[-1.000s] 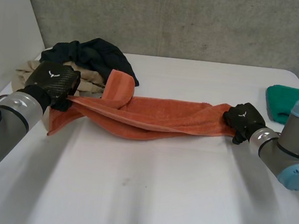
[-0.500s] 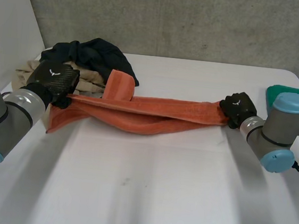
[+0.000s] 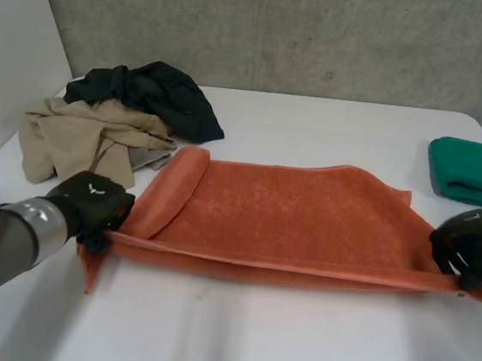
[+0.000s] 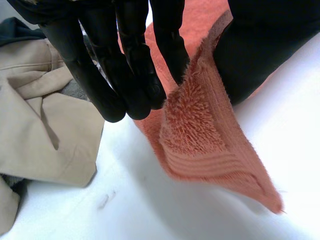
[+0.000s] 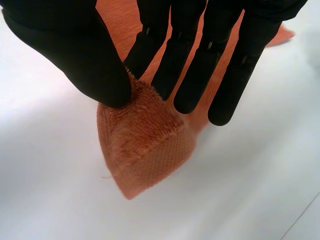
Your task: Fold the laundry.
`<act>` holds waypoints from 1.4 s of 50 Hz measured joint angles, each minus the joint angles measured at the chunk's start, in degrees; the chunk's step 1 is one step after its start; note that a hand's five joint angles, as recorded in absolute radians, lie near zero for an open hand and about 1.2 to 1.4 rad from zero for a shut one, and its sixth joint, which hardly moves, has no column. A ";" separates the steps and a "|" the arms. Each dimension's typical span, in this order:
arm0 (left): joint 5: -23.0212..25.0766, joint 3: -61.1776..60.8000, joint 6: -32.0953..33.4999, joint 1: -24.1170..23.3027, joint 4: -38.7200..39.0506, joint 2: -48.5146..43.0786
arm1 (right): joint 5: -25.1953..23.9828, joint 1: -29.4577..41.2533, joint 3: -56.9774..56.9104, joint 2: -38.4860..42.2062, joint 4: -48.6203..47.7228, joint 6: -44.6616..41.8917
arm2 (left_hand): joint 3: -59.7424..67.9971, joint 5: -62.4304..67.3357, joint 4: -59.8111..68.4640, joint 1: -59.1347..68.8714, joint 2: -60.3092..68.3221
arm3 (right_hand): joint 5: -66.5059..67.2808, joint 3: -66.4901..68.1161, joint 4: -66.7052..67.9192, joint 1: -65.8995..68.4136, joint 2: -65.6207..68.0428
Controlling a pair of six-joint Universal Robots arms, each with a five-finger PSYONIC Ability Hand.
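Note:
An orange towel (image 3: 297, 217) is stretched wide across the white table (image 3: 233, 335), its near edge lifted and taut between my two hands. My left hand (image 3: 91, 208) pinches the towel's near left corner (image 4: 200, 135) between thumb and fingers (image 4: 132, 75). My right hand (image 3: 467, 247) pinches the near right corner (image 5: 145, 145) between thumb and fingers (image 5: 225, 65). The towel's far left part is curled over in a roll (image 3: 175, 191). Its far edge rests on the table.
A beige garment (image 3: 82, 138) and a dark garment (image 3: 156, 90) lie heaped at the back left, the beige one close beside my left hand (image 4: 45, 135). A folded green cloth (image 3: 471, 170) sits at the right edge, behind my right hand.
Both hands have pulled toward the table's front and apart, and the twisted, bunched towel has spread out flat and wide. The right hand has closed onto its corner.

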 measured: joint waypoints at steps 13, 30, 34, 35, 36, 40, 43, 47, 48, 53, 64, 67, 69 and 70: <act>-5.87 29.58 -2.88 -5.18 25.38 -7.55 | 2.23 4.98 -18.44 -4.45 -32.41 25.97 | 0.17 0.00 0.04 0.00 0.12 | 0.92 0.32 0.07 0.00 0.01; -9.67 25.62 -12.08 -5.53 25.60 -1.35 | -1.82 2.25 -8.34 -13.20 -44.43 35.00 | 0.17 0.00 0.04 0.00 0.12 | 1.48 0.32 0.15 0.00 0.01; -9.05 16.48 -12.15 -5.79 24.13 -1.07 | -3.47 1.76 -1.20 -12.75 -41.63 31.16 | 0.17 0.00 0.05 0.00 0.13 | 1.57 0.32 0.15 0.00 0.01; -8.84 13.79 -12.14 -5.87 24.14 -1.11 | -3.74 1.44 1.45 -12.48 -41.28 29.85 | 0.17 0.00 0.05 0.00 0.13 | 1.57 0.32 0.15 0.00 0.01; -8.71 12.24 -12.15 -5.91 24.17 -1.17 | -3.86 1.25 2.88 -12.32 -41.13 29.16 | 0.17 0.00 0.05 0.00 0.14 | 1.57 0.32 0.15 0.00 0.01; -7.74 2.78 -12.17 -5.90 25.52 -2.56 | -4.66 -0.18 12.45 -10.55 -40.96 24.86 | 0.17 0.00 0.05 0.00 0.15 | 1.60 0.32 0.15 0.00 0.01; -7.08 -2.28 -12.00 -5.74 27.61 -4.97 | -5.63 -1.08 18.55 -8.46 -41.23 21.72 | 0.17 0.00 -0.05 0.00 0.09 | 1.69 0.32 0.15 0.00 0.01; -6.59 -7.08 -10.18 -5.62 31.46 -10.05 | -6.91 -2.40 25.03 -5.57 -41.99 17.12 | -1.33 -0.07 -2.11 -0.17 -1.95 | 1.68 0.32 0.15 0.00 0.01; -6.69 -7.79 -9.16 -5.58 32.22 -11.36 | -7.12 -2.80 26.19 -5.02 -42.23 16.06 | -3.02 -0.33 -3.76 -0.31 -3.79 | 1.70 0.32 0.15 0.00 0.01; -8.09 -8.98 -5.03 -5.02 33.74 -13.81 | -7.34 -4.09 28.22 -4.53 -42.64 14.06 | -15.35 -12.64 -16.27 -14.43 -16.28 | 1.71 0.32 0.15 0.00 0.01; -10.36 -11.88 -3.62 -1.84 36.84 -8.73 | -7.30 -5.63 29.66 -8.68 -42.58 13.45 | -39.20 -37.57 -40.53 -36.83 -40.03 | 1.71 0.32 0.15 0.00 0.01; -10.31 -12.82 -2.86 -0.79 37.81 -8.11 | -7.20 -5.85 29.82 -9.03 -42.53 12.84 | -38.81 -36.59 -39.83 -36.48 -39.59 | 1.71 0.32 0.15 0.00 0.01; -10.14 -13.36 -2.15 0.04 38.24 -7.86 | -7.16 -6.01 29.86 -9.11 -42.46 12.39 | -36.59 -33.74 -37.13 -34.37 -37.30 | 1.71 0.32 0.15 0.00 0.01; -9.87 -13.67 -1.74 0.57 38.38 -7.73 | -7.14 -6.10 29.86 -9.12 -42.38 12.11 | -35.84 -33.34 -36.70 -33.61 -36.55 | 1.71 0.32 0.15 0.00 0.01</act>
